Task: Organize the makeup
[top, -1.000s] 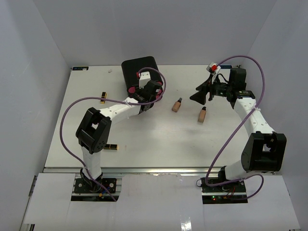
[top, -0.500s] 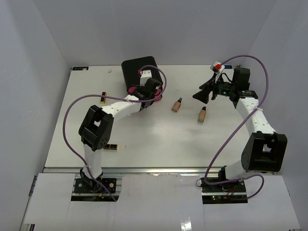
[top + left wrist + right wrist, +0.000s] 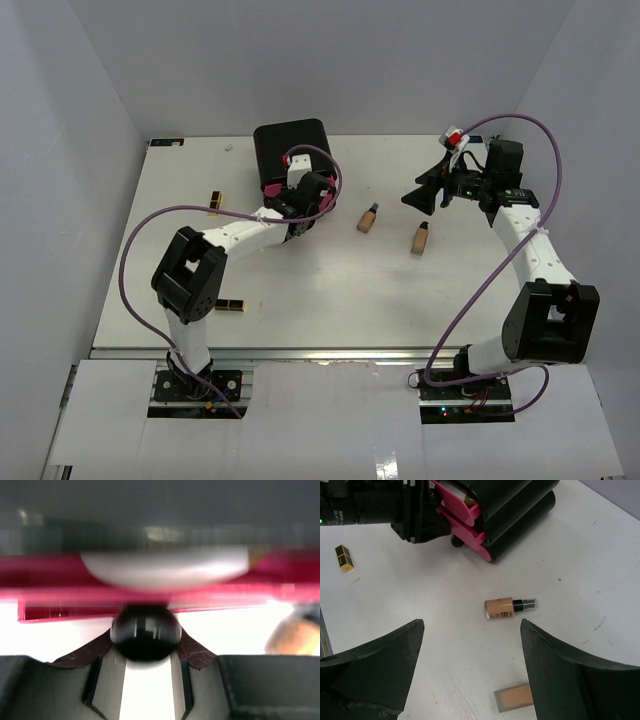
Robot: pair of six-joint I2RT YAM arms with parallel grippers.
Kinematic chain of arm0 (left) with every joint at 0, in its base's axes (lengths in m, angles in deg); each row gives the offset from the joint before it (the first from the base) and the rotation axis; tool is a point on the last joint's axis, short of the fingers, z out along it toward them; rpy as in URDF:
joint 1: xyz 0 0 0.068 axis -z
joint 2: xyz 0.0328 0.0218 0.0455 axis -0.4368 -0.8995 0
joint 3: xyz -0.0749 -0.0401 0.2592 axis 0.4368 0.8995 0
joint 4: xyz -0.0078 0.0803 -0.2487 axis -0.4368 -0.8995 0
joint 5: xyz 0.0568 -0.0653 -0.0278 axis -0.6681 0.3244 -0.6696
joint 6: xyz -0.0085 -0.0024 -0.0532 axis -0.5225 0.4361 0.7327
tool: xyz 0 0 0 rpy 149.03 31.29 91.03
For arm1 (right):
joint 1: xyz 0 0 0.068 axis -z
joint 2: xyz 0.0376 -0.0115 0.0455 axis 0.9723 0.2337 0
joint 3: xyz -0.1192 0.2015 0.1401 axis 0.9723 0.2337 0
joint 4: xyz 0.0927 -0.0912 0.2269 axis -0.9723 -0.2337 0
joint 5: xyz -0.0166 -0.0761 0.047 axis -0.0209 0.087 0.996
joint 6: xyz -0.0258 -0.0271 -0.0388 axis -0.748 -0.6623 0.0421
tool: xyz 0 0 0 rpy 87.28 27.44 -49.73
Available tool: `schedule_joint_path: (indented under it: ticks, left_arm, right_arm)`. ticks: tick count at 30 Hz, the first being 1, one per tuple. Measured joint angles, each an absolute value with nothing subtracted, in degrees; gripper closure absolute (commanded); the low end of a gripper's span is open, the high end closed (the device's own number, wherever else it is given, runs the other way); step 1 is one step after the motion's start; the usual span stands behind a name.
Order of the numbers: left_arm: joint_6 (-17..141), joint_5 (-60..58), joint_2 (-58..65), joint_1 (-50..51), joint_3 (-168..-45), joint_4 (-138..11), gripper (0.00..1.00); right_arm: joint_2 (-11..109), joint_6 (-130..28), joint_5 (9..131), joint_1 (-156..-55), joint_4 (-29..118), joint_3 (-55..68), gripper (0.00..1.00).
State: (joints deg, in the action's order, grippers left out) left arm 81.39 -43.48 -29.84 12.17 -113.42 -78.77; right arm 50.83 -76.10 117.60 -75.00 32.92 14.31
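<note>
My left gripper (image 3: 299, 203) is shut on the round black knob (image 3: 145, 633) of a pink drawer (image 3: 60, 587) in the black box (image 3: 288, 148). A white egg shape (image 3: 165, 568) lies in that drawer. Two tan bottles with dark caps lie on the table, one (image 3: 368, 218) in the middle and one (image 3: 420, 238) to its right. They also show in the right wrist view, one (image 3: 502, 608) ahead and one (image 3: 516, 698) partly behind a finger. My right gripper (image 3: 421, 197) is open and empty, held above the bottles. Black-and-gold lipstick cases lie at the left (image 3: 215, 203) and nearer me (image 3: 231, 305).
The black box stands at the back centre with its pink drawers (image 3: 462, 521) facing me. One lipstick case (image 3: 344, 558) shows at the left of the right wrist view. The table (image 3: 330, 300) ends at grey walls on three sides.
My left gripper has shifted slightly toward me and left, still on the knob, and its elbow swung left. My right gripper has moved a little up and right.
</note>
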Motion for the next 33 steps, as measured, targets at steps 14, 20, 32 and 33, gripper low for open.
schedule_joint_path:
  ticks: [14, 20, 32, 33]
  left_arm:
    - [89.54, -43.04, -18.18, 19.61, -100.29, -82.17, 0.77]
    - [90.67, -42.79, -17.7, 19.61, -100.28, -82.25, 0.4]
    - [89.94, -35.19, -10.49, 19.7, -100.17, -82.14, 0.08]
    - [89.48, -34.4, -9.25, 19.7, -100.15, -82.12, 0.11]
  right_arm:
    - [48.2, -76.32, 117.82, -74.99, 32.99, 16.77, 0.16]
    - [47.32, -76.39, 118.28, -74.99, 33.12, 18.65, 0.16]
    - [51.67, -89.7, 126.54, -78.64, 20.67, 12.54, 0.2]
    - [52.25, -91.12, 126.66, -79.41, 19.59, 11.8, 0.21]
